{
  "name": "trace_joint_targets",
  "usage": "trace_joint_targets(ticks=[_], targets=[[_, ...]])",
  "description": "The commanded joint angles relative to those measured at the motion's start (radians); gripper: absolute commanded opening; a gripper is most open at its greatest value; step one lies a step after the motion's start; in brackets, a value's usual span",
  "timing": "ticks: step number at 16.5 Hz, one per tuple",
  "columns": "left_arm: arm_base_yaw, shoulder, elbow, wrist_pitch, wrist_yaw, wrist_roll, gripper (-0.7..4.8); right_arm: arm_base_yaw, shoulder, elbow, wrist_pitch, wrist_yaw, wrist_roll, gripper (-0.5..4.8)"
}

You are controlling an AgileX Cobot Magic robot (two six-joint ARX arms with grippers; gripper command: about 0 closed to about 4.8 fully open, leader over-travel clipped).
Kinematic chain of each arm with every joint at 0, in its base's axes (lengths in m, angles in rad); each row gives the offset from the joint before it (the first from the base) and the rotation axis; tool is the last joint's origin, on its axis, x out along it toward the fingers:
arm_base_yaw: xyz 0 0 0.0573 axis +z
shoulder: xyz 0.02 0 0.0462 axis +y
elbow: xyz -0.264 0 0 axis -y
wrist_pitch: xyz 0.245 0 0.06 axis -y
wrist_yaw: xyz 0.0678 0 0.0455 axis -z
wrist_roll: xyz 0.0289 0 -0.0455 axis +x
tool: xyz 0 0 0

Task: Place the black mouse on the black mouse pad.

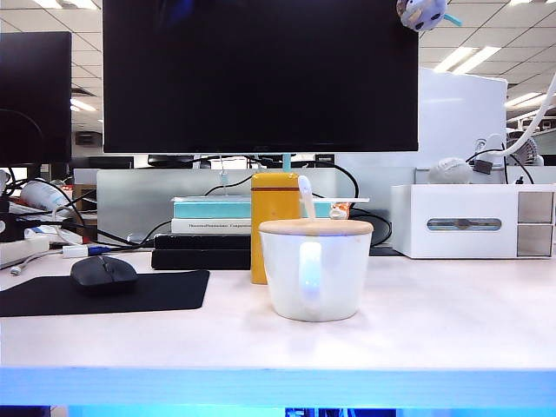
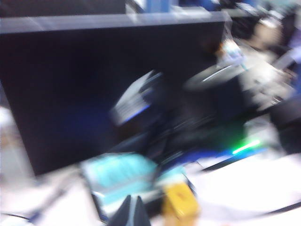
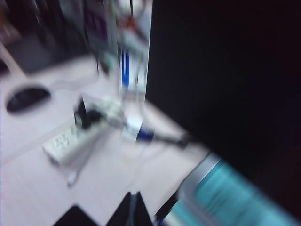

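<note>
Mouse work aside, my left gripper (image 2: 133, 212) and right gripper (image 3: 133, 209) both show jaws pressed together, empty, raised facing the monitor (image 1: 261, 74). The black mouse (image 1: 103, 273) sits on the black mouse pad (image 1: 165, 291), beside the white mug (image 1: 314, 269).

A matte black mouse (image 1: 103, 272) sits on a flat black mouse pad (image 1: 165, 291), both dark against a pale, whitish tabletop (image 1: 434, 321) whose front edge glows light blue. A glossy white mug (image 1: 314, 276) carries a light tan wooden lid (image 1: 316, 227) and a white spoon handle (image 1: 307, 196). Behind it stands a mustard-yellow box (image 1: 273, 221). A turquoise book (image 1: 213, 208) lies on a white book, over a black slab (image 1: 201, 252). The large monitor (image 1: 261, 74) is black and unlit. A white organiser (image 1: 473, 221) has grey drawer fronts. The left gripper (image 2: 132, 213) and the right gripper (image 3: 131, 211) both appear as dark, blurred tips pressed together.
</note>
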Motion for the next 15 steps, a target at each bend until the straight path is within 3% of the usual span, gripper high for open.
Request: trace_joint_targets(ticks=[1, 6, 9, 11, 14, 15], targets=[[0.0, -0.119, 0.004, -0.035, -0.079, -0.037, -0.05, -0.001, -0.155, 0.045, -0.065, 0.015, -0.076, -0.01], [0.0, -0.34, -0.013, -0.199, -0.175, -0.016, -0.05, -0.001, -0.441, 0.045, -0.111, 0.042, -0.122, -0.01], [0.0, -0.462, -0.246, -0.172, -0.156, -0.048, -0.05, 0.0, -0.597, 0.045, -0.133, 0.076, -0.154, -0.01], [0.0, -0.54, -0.464, -0.072, -0.154, -0.07, -0.05, 0.0, -0.636, 0.045, -0.159, 0.103, -0.175, -0.01], [0.0, -0.639, -0.836, 0.233, -0.264, -0.122, -0.05, 0.002, -0.665, 0.045, -0.199, 0.117, -0.18, -0.01], [0.0, -0.639, -0.971, 0.373, -0.294, -0.174, -0.05, 0.003, -0.673, 0.045, -0.23, 0.117, -0.18, -0.01]])
